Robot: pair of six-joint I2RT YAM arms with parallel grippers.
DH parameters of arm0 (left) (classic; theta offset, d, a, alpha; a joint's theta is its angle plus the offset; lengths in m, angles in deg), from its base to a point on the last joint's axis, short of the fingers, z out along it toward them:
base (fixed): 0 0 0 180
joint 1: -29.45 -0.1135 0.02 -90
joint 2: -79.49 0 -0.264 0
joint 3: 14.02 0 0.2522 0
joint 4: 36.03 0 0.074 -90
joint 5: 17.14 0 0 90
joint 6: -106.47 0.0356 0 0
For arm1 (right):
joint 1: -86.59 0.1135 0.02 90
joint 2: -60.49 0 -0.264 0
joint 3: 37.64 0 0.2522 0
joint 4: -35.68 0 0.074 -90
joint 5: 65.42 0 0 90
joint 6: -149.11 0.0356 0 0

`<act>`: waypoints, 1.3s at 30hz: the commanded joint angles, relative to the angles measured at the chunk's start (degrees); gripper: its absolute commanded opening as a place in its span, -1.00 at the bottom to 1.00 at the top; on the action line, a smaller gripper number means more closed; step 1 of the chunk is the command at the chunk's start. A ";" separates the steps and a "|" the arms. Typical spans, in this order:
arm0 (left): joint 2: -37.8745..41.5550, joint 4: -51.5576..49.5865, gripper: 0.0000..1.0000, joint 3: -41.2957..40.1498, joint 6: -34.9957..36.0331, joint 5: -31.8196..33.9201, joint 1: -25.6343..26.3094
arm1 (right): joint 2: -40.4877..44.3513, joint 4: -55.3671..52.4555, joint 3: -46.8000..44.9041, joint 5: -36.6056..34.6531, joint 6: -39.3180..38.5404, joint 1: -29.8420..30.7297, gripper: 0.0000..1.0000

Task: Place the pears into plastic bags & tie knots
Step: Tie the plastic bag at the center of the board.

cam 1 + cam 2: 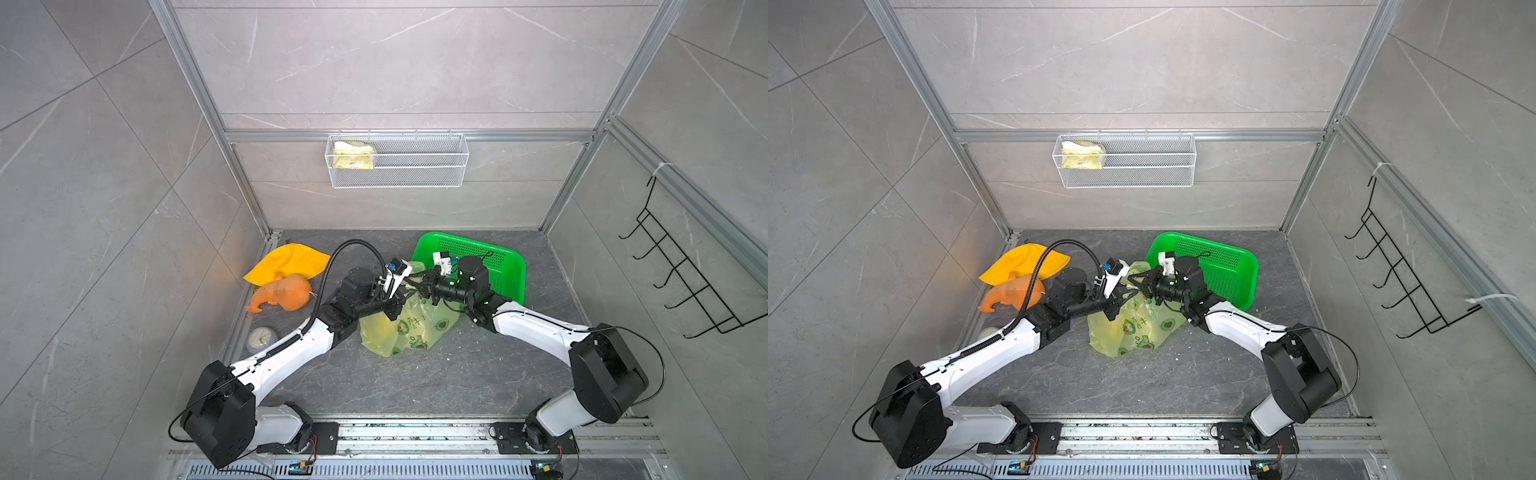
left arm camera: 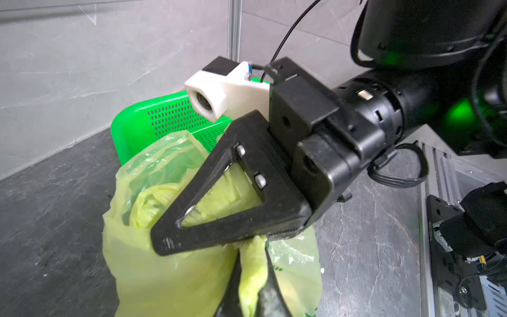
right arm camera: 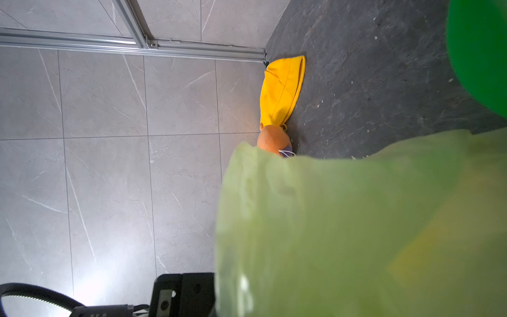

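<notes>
Yellow-green plastic bag (image 1: 390, 332), top gripped by left hand (image 2: 252, 263), right hand (image 1: 422, 286)

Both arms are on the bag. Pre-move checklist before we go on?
1. Grip of left end effector on twisted bag strap: ok, shut.
2. Grip of right end effector on bag top: ok, shut.
3. All pears in bag: cannot tell; only a yellow shape shows through.
4. Tied knot: cannot tell; the end effectors cover the straps.
5. Bag bottom resting on table: ok.
</notes>
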 commanded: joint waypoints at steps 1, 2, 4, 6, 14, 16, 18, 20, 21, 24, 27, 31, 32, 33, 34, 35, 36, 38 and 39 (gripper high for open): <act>0.75 -1.54 -0.71 -0.68 -2.59 -4.44 2.00 | 2.53 8.50 -0.35 9.83 -6.91 -1.57 -1.00; 2.04 -0.85 -0.53 -1.22 -3.81 -2.42 1.96 | 2.89 8.94 -1.07 11.94 -8.93 -2.61 -1.00; 5.76 2.74 -0.23 -3.42 -6.81 1.90 1.70 | 3.51 8.90 -2.17 15.46 -13.03 -4.47 -1.00; 9.94 8.37 0.07 -6.37 -10.47 6.05 0.78 | 4.01 8.24 -3.17 17.99 -16.82 -6.20 -1.00; 5.63 12.29 0.32 -3.82 -20.18 12.16 -8.04 | 4.19 3.22 -2.34 26.80 -29.13 -8.08 -1.00; 0.35 13.15 0.30 -2.02 -21.31 8.00 -8.45 | 4.15 3.28 -2.33 27.94 -30.89 -8.13 -1.00; -4.27 13.93 0.20 -1.32 -23.04 3.75 -8.46 | 4.08 5.33 -2.73 29.26 -31.10 -8.24 -1.00; -8.64 19.96 0.10 -3.39 -27.65 -0.28 -8.07 | 3.91 7.63 -3.10 29.94 -30.83 -8.32 -1.00; -10.68 23.60 0.07 -4.62 -30.07 -1.85 -7.47 | 3.74 9.36 -3.34 30.40 -30.21 -8.32 -1.00; -16.38 31.00 0.01 -6.20 -33.63 -3.24 -3.39 | 3.12 14.18 -3.74 31.50 -28.11 -8.42 -1.00; -21.70 31.87 -0.06 -3.47 -33.98 -3.00 1.01 | 2.08 16.31 -3.56 32.09 -27.11 -8.39 -0.95; -24.86 32.19 -0.19 -1.91 -35.11 -3.20 1.29 | 1.08 16.98 -3.52 32.04 -26.69 -8.77 -0.96; -23.78 32.06 -0.19 -2.84 -35.00 -2.01 0.65 | 1.12 17.09 -3.71 31.92 -26.67 -8.98 -0.97; -21.91 31.96 -0.18 -4.39 -34.86 -1.22 -0.54 | 1.08 16.95 -3.87 31.97 -26.76 -9.20 -0.98; -19.64 31.93 -0.16 -6.10 -34.92 -0.23 -2.04 | 1.00 16.86 -4.07 32.04 -26.80 -9.46 -0.98; -17.41 31.94 -0.12 -7.89 -34.78 0.69 -3.27 | 0.92 16.72 -4.17 32.23 -26.92 -9.74 -0.99; -14.53 32.13 -0.06 -9.75 -34.48 1.30 -4.67 | 0.82 16.38 -4.34 32.37 -27.15 -10.06 -1.00; -9.11 31.54 0.05 -12.22 -33.35 1.42 -6.76 | 0.81 15.81 -4.79 32.33 -27.77 -10.62 -1.00; -6.30 30.46 0.12 -12.95 -32.27 1.43 -7.36 | 0.74 15.56 -5.00 32.25 -28.02 -11.01 -1.00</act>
